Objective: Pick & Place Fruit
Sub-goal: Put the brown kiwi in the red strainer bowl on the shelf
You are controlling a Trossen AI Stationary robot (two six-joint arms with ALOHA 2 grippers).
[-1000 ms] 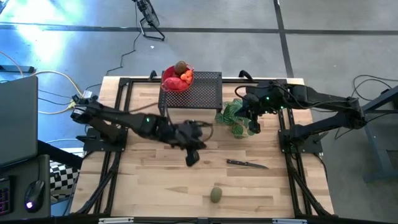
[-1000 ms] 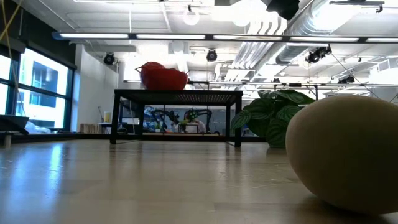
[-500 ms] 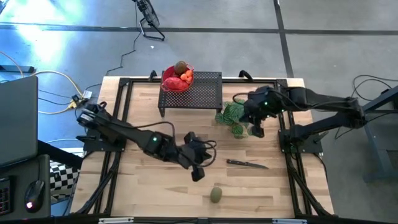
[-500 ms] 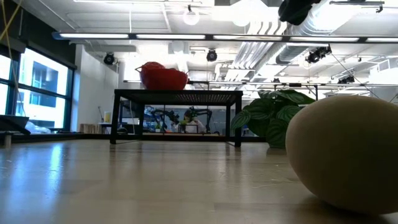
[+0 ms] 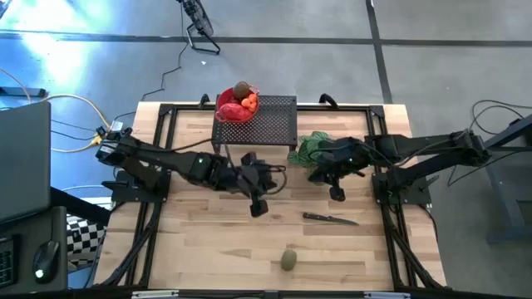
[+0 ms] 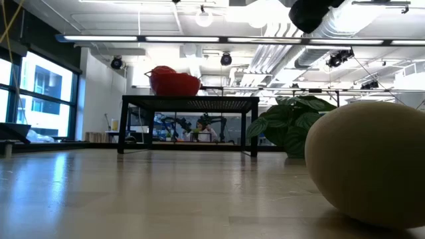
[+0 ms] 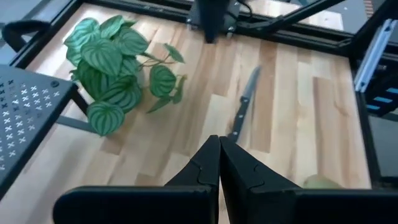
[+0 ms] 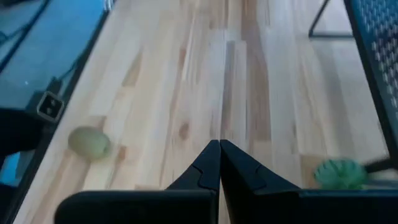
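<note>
The olive-green oval fruit (image 5: 288, 260) lies on the table near its near edge and also shows in the low view (image 6: 368, 162). A red bowl (image 5: 235, 108) on the black mesh stand (image 5: 270, 120) holds a brown oval fruit (image 5: 241, 89), orange pieces (image 5: 248, 103) and red pieces. My left gripper (image 5: 258, 208) hovers shut over mid-table, on the far side of the olive fruit (image 7: 320, 182). My right gripper (image 5: 337, 193) hovers shut between the plant and the knife, with the olive fruit (image 8: 89, 141) ahead of it.
A black-handled knife (image 5: 330, 218) lies right of centre, between my right gripper and the olive fruit. A green leafy plant (image 5: 312, 149) stands by the stand's right end. Black frame rails (image 5: 158, 174) run along both table sides. Bare wood lies left of the olive fruit.
My right gripper has moved from beside the plant toward the table's near edge, ending close to the knife. My left gripper swung toward the near edge and the olive fruit, then drew back to about where it began. The fruit has not moved.
</note>
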